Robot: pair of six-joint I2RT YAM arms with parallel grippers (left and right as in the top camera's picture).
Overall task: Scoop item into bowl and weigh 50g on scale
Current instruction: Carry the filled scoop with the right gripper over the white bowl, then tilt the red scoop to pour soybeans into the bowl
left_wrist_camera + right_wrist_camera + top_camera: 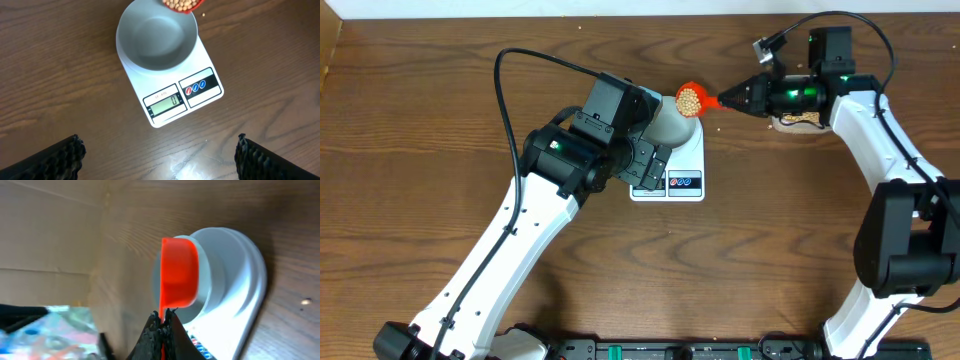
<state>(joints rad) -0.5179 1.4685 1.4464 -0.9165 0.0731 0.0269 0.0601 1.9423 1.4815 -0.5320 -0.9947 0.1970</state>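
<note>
The white scale [682, 160] stands mid-table with the pale bowl [156, 36] on it; the bowl is empty and the display [165, 103] reads 0. My right gripper [727, 99] is shut on the handle of an orange scoop [691, 98] filled with tan beans [182, 4], held at the bowl's far rim. The scoop also shows in the right wrist view [179, 279], in front of the bowl [225, 270]. My left gripper [159, 155] is open and empty, hovering above the table just in front of the scale.
A clear tub with beans [800, 120] sits behind my right arm at the back right. A stray bean [203, 15] lies on the wood near the scale. The left arm [570, 150] covers the scale's left side from overhead.
</note>
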